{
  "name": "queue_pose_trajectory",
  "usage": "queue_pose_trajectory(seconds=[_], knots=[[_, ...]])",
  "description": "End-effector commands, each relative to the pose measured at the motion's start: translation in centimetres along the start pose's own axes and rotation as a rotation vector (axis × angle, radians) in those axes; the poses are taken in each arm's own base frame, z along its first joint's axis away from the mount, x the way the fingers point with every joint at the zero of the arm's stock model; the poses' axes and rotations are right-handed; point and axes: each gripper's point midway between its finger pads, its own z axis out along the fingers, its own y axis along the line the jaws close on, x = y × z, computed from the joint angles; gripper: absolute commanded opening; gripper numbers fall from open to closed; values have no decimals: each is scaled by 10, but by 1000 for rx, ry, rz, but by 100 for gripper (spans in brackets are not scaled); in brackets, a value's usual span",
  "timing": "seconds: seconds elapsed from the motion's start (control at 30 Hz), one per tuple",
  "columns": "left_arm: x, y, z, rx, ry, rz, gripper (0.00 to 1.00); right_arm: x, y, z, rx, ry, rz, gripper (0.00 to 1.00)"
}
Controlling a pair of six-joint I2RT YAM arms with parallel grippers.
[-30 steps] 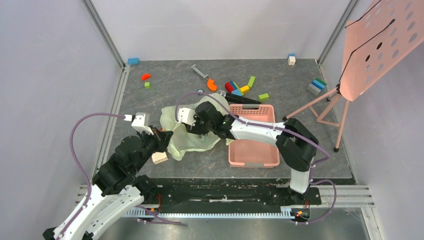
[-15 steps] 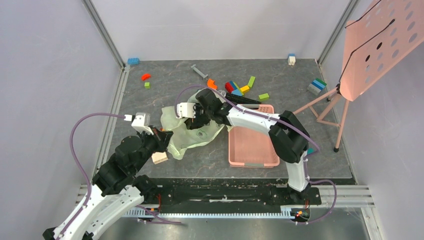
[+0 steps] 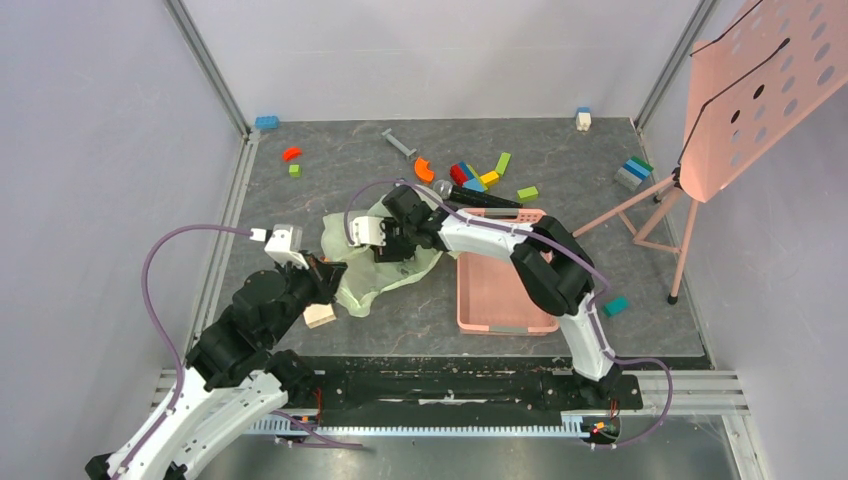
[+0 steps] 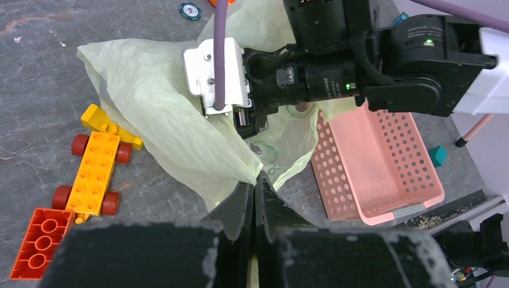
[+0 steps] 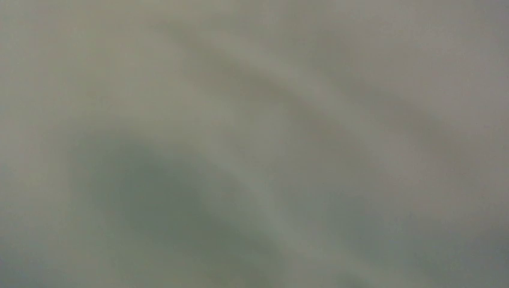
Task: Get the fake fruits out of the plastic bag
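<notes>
- Plastic bag lies crumpled on the table, left of centre and nearer the near edge than the far one. Its right side sits just beside the far-left corner of the pink basket.
- Left gripper: jaws pressed together, pinching the bag's near-left edge. The film hangs from the fingertips in a taut fold.
- Right gripper: reaches in from the right with its tip pushed down among the bag's folds. Its fingers are covered by film, so I cannot tell how wide they stand or whether they hold anything.
- Right wrist view: filled with blurred pale grey-green film and a darker greenish patch at lower left, too soft to identify.
- Fake fruits: hidden; their place cannot be told from these views.
- Beige block lies near the bag's near-left corner.
- Yellow wheeled toy and orange block lie just beside the bag.
- Coloured blocks are scattered toward the far edge.
</notes>
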Motion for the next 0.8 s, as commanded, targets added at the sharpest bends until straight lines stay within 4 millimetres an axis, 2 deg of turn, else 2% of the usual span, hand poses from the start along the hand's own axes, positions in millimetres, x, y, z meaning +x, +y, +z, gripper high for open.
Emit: queue_pose_trajectory(seconds=[0.0, 0.13, 0.27, 0.33, 0.43, 0.57, 0.77], knots=[[-6, -2, 1, -2, -18, -34, 3, 6, -3, 11, -20, 8, -8, 71], [-7, -3, 1, -2, -20, -32, 3, 13, -4, 16, -29, 24, 18, 64], [-8, -2, 0, -6, -22, -33, 3, 14, -9, 14, -13, 43, 27, 43], [-8, -1, -1, -7, -24, -32, 3, 8, -14, 5, 10, 28, 42, 35], [-8, -1, -1, -10, -23, -32, 3, -10, -20, -13, 30, -34, 73, 30], [-6, 2, 0, -27, -19, -34, 3, -48, -22, -50, 31, -188, 130, 29], [-3, 4, 1, -35, -14, -41, 3, -90, -10, -96, -3, -374, 170, 28]])
